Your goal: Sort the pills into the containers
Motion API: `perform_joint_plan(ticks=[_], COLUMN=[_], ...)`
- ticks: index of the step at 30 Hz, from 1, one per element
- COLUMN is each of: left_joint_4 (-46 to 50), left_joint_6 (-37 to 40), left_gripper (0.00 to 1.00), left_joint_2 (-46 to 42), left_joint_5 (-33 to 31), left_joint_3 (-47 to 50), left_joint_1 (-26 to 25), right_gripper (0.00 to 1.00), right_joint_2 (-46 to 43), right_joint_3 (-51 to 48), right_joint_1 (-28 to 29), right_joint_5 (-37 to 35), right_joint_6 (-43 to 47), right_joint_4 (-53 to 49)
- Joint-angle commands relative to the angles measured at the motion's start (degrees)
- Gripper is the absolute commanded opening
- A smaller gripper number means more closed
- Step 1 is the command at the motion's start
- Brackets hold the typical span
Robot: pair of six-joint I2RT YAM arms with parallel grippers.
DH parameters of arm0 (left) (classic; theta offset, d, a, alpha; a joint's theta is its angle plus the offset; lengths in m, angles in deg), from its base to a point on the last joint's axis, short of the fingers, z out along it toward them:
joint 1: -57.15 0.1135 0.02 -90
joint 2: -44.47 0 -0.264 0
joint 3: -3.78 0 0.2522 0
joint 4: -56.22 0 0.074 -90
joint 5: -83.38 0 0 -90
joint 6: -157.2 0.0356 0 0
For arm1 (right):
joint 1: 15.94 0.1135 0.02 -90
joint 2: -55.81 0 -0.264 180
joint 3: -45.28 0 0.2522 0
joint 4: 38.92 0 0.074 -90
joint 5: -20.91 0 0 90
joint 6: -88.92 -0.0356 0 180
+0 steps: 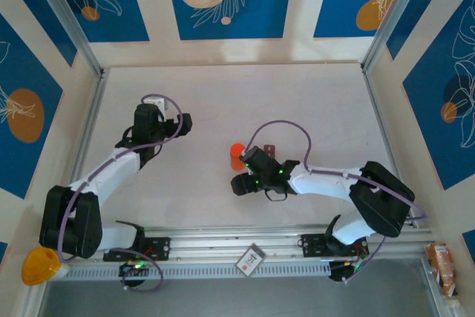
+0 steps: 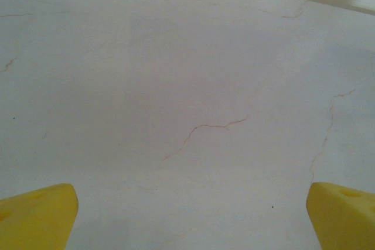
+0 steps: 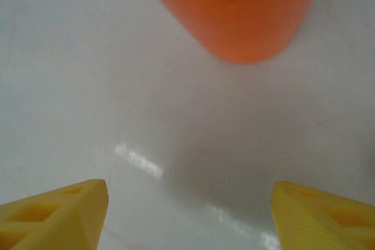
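Zero sorting done, we judge: right tool point(image 3: 190, 203) wide before the orange bottle point(image 3: 234, 16), left tool point(image 2: 191, 203) wide over the tabletop point(image 2: 176, 86).

No lettering could be read anywhere in the scene. A small white card point(image 1: 251, 257), lying on the metal rail point(image 1: 208, 246) at the table's near edge, carried a red mark and some dark print, too small to make out. A brownish packet point(image 1: 443, 266) at the lower right bore printing that was just as illegible.
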Motion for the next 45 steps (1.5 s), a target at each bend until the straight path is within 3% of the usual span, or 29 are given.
perform_joint_plan(ticks=[1,12,23,34,45], left_joint_4=[1.0,1.1,1.4,2.1,2.5], left_joint_6=[-0.3,0.0,-0.3,-0.9,-1.8], left_gripper=[1.00,1.00,1.00,1.00,1.00], left_joint_2=[-1.5,-0.9,-1.3,-2.4,-3.9], left_joint_5=[-0.8,-0.4,-0.6,-0.6,-0.6], left_joint_3=[-1.1,-1.4,-1.2,-0.9,0.1], left_joint_1=[-0.6,-0.6,-0.7,-0.8,-1.1], right_gripper=[0.69,0.60,0.59,0.58,0.58], right_joint_2=[2.0,8.0,12.0,18.1,27.5], right_joint_3=[1.8,3.4,5.4,11.8,24.4], right_joint_1=[-1.0,-3.3,-6.4,-9.5,-16.0], right_joint_5=[-1.7,-3.6,-5.6,-5.2,-1.8], right_joint_6=[-0.8,-1.8,-4.6,-6.3,-5.0], right_joint_4=[4.7,8.8,12.0,13.6,11.4])
